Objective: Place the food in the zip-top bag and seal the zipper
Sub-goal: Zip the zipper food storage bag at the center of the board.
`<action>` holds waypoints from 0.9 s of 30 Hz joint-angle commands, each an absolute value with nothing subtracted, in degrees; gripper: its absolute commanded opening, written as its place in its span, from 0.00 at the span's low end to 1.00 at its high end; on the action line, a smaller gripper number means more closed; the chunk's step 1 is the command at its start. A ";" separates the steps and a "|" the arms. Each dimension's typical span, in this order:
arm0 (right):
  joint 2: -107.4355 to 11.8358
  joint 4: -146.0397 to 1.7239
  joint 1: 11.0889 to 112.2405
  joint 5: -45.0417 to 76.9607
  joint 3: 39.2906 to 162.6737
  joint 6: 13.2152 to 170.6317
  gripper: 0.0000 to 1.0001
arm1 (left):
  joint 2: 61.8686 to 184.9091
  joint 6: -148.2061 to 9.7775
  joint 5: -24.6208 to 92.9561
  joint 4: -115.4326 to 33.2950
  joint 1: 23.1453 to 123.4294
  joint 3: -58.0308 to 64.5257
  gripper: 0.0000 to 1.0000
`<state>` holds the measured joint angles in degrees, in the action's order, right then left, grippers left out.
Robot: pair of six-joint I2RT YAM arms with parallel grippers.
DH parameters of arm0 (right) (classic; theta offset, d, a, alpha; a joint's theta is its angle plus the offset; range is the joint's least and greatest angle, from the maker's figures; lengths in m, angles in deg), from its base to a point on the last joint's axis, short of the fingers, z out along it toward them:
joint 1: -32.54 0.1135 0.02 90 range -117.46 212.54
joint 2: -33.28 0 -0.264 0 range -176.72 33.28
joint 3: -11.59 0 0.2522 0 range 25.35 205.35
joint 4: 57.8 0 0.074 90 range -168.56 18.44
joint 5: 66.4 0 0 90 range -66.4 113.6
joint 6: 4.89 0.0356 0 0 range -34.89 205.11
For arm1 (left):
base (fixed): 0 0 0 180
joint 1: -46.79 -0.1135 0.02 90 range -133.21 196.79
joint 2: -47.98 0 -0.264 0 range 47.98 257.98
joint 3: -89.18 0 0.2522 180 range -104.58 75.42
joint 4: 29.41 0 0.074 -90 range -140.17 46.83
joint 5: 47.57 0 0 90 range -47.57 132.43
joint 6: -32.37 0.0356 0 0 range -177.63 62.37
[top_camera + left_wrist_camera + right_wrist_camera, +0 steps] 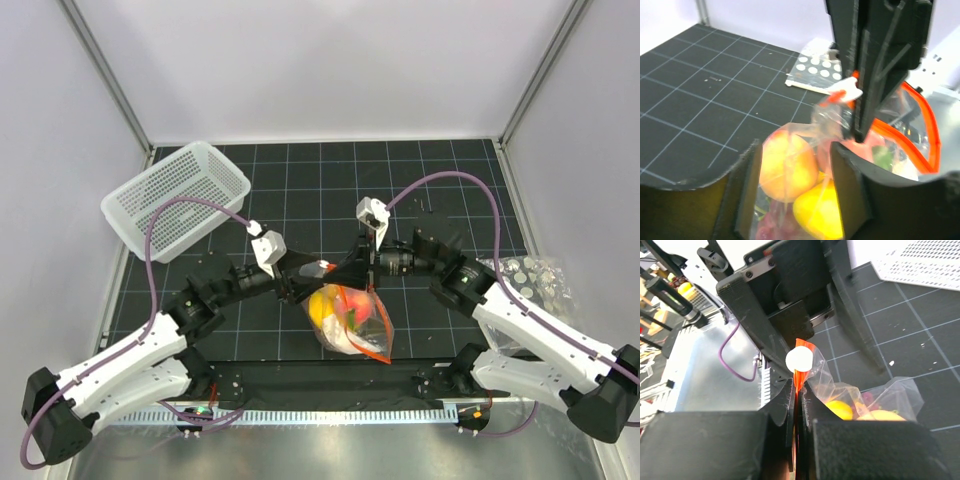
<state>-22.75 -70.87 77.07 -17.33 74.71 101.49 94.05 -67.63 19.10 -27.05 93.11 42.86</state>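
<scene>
The clear zip-top bag (352, 325) is near the table's front middle, with the food inside: a yellow piece (322, 305) and a pink-red peach (352, 300). My right gripper (799, 390) is shut on the red-orange zipper strip (800, 372) just below a white knob (799, 360). It also shows in the top view (360, 270). My left gripper (795, 195) is open, its fingers (745, 190) standing either side of the filled bag. Between them are a yellow-orange fruit (787, 165), a yellow pear (820, 215) and dark red grapes (772, 227). The zipper (927, 135) curves off to the right.
A white perforated basket (175, 198) stands at the back left. A clear sheet with white dots (540, 275) lies at the right edge, also in the left wrist view (817, 70). The black grid mat (330, 190) covers the table.
</scene>
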 commanded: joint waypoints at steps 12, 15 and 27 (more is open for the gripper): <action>-20.77 -69.36 77.36 -13.07 77.56 97.77 0.14 | 95.80 -69.23 13.66 -23.13 93.28 40.79 0.00; -19.81 -69.63 77.27 -9.02 76.77 97.59 0.38 | 95.44 -69.76 22.00 -24.71 93.37 40.79 0.00; -21.82 -74.72 78.50 2.67 77.91 94.78 0.81 | 97.29 -70.47 31.62 -29.37 93.28 39.38 0.00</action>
<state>-21.42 -74.17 77.42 -1.70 74.93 96.77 97.46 -69.73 28.45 -30.51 93.18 42.34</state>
